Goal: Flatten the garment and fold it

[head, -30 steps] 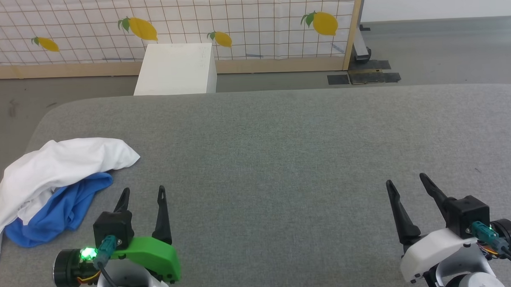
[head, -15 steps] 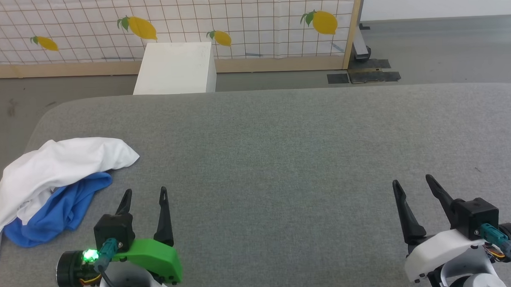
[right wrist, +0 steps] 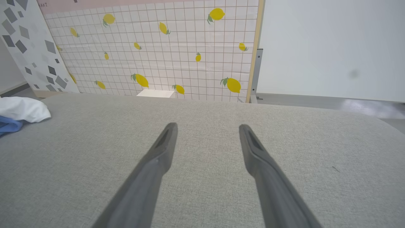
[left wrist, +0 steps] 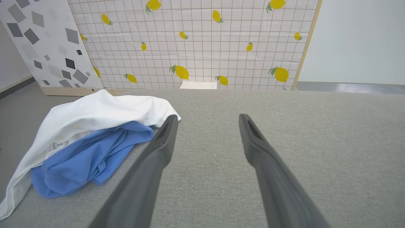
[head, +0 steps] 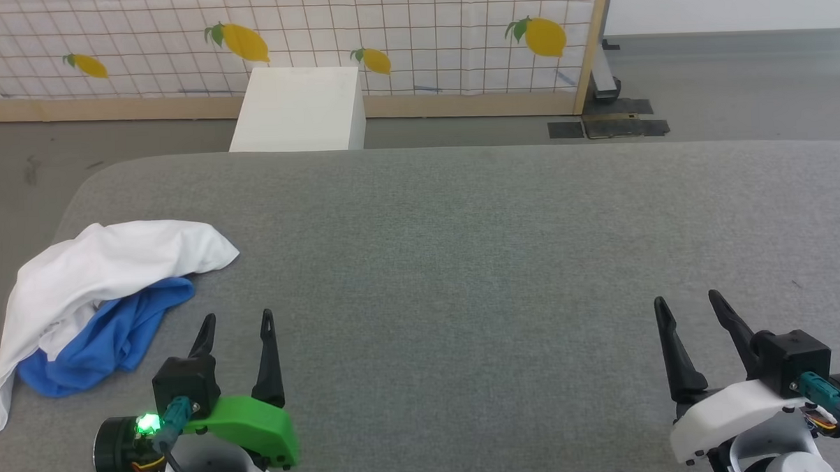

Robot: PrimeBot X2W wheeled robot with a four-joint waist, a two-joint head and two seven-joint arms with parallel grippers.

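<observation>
Evidently the flattening has not yet begun: the garment lies in a crumpled heap at the left edge of the grey padded surface, its white body bunched over blue cloth and one white end trailing toward the near-left corner. The left gripper hovers near it, just right of the blue folds, jaws spread wide and empty. The right gripper sits at the near right, well apart from the heap, equally wide and holding nothing. The next move probably calls for the left arm to reach left, pinch a loose edge and draw the shirt toward the middle, where both arms can spread it
</observation>
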